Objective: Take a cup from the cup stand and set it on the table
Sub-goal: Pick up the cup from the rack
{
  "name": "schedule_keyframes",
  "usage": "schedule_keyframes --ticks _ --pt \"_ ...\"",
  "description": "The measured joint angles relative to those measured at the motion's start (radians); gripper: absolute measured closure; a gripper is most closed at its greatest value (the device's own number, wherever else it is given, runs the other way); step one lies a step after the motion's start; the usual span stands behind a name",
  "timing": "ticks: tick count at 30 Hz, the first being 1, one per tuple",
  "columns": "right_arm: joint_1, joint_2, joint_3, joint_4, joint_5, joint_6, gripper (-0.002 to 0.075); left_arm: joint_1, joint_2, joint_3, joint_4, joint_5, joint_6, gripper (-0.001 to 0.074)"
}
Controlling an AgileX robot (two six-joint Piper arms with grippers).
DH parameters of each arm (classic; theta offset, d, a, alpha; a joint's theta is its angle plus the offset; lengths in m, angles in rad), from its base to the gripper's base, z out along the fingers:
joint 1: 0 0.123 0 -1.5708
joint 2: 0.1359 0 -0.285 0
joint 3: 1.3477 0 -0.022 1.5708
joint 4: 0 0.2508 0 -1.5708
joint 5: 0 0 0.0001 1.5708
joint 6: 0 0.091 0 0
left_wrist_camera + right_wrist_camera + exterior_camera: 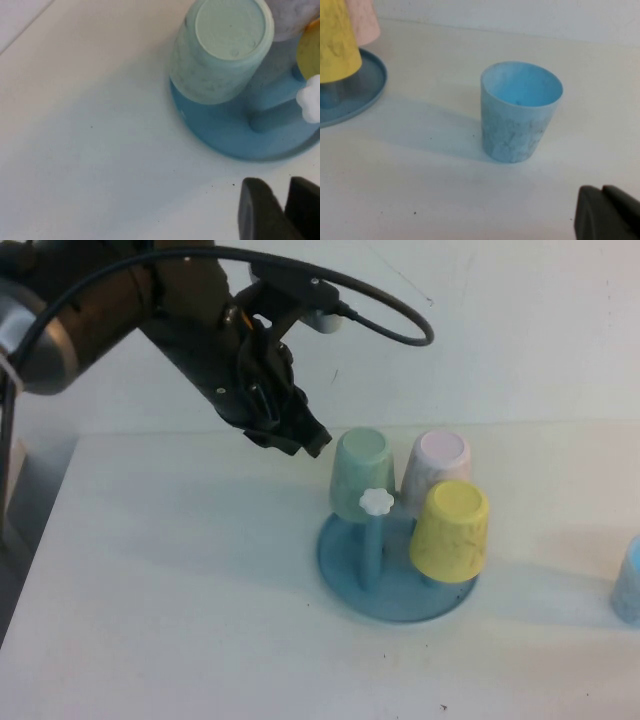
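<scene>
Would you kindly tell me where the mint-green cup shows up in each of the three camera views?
High view: the mint-green cup sits upside down on the cup stand, just right of the left gripper.
Left wrist view: it fills the upper middle, bottom facing the camera.
Right wrist view: not in it; the right gripper faces a blue cup.
Shared landmark: the yellow cup.

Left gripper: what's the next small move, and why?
Probably ease the left gripper sideways onto the mint cup and open wider. It hovers just left of that cup, which sits upside down on the cup stand, untouched. The jaws look nearly closed, holding nothing. The right gripper is low by an upright blue cup on the table, off the high view.
</scene>
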Motion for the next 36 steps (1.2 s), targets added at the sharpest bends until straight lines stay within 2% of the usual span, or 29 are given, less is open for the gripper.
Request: schedule_keyframes --ticks 2,8,10,13,21,36 --pt "0.000 0.000 0.000 0.000 0.000 0.000 0.0727 -0.013 0.032 -0.033 0.000 0.026 -0.002 0.0587" --pt "0.000 0.000 0.000 0.000 0.000 0.000 0.0727 -0.077 0.118 -0.098 0.000 0.009 -0.033 0.0154" --pt "0.000 0.000 0.000 0.000 0.000 0.000 0.0727 -0.094 0.138 -0.110 0.018 -0.042 -0.079 0.0089" --pt "0.000 0.000 0.000 0.000 0.000 0.000 0.0727 -0.104 0.154 -0.114 0.063 -0.130 -0.148 0.0068" --pt "0.000 0.000 0.000 0.000 0.000 0.000 0.0727 -0.106 0.204 -0.119 0.102 -0.285 -0.227 0.0068" --pt "0.000 0.000 0.000 0.000 0.000 0.000 0.0727 -0.110 0.309 -0.119 0.102 -0.307 -0.244 0.0068"
